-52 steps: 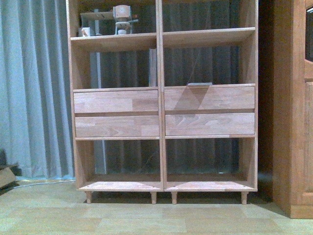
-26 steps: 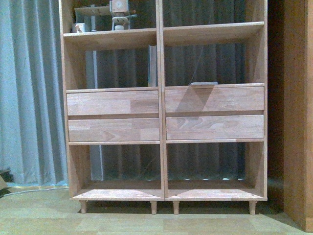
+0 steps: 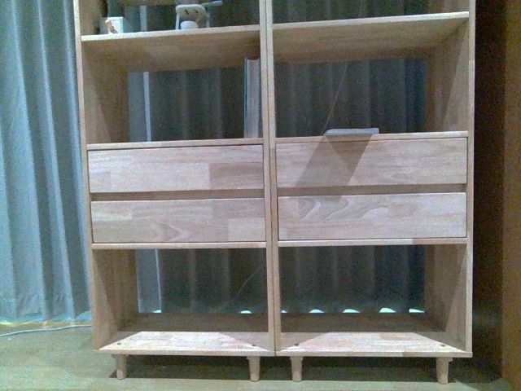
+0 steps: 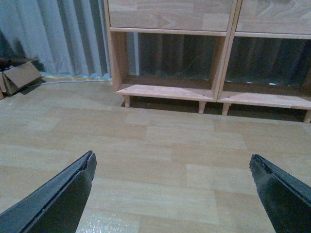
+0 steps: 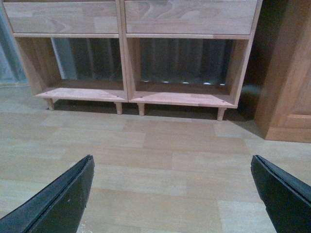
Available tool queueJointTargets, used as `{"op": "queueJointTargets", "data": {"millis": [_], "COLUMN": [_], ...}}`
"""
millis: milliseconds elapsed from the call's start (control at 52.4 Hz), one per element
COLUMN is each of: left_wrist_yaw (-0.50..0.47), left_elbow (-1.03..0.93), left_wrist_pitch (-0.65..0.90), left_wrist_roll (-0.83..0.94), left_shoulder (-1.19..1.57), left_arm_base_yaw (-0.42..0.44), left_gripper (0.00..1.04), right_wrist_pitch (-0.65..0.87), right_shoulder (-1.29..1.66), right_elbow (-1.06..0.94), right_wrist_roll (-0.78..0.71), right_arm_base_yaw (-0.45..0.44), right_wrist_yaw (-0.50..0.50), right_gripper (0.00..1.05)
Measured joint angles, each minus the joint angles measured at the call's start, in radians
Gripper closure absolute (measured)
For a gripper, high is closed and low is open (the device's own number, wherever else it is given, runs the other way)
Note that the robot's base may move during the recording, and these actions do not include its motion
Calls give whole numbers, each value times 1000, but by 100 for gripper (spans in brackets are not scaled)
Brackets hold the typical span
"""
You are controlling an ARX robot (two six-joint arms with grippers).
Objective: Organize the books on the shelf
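Observation:
The light-wood shelf (image 3: 269, 195) fills the front view, with its four drawer fronts in the middle. One thin pale book (image 3: 253, 98) stands upright against the centre divider in the left compartment above the drawers. A second book (image 3: 352, 131) lies flat on the board above the right drawers; only its grey edge shows. Neither gripper appears in the front view. My left gripper (image 4: 171, 156) is open over bare floor, well short of the shelf (image 4: 170, 92). My right gripper (image 5: 172, 158) is open too, over the floor before the shelf (image 5: 182, 99), holding nothing.
A darker brown cabinet (image 5: 286, 73) stands right of the shelf. Grey curtains (image 3: 41, 163) hang behind and to the left. A cardboard box (image 4: 19, 77) lies on the floor at the left. Small objects (image 3: 191, 12) sit on the upper left shelf board.
The shelf has grown larger in the front view and now reaches nearly both edges: the robot has come closer to it. The books have not moved.

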Motion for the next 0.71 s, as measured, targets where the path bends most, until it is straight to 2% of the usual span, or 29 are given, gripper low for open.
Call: {"op": "queueJointTargets", "data": {"millis": [707], "left_wrist_yaw": [0], "left_elbow": [0], "left_wrist_pitch": [0], "left_wrist_roll": [0], "left_shoulder": [0], "left_arm_base_yaw": [0], "left_gripper": [7], "right_wrist_pitch": [0], "right_shoulder": [0], "right_elbow": [0], "right_wrist_roll": [0], "right_arm_base_yaw": [0], "right_wrist_yaw": [0], "right_gripper": [7]}}
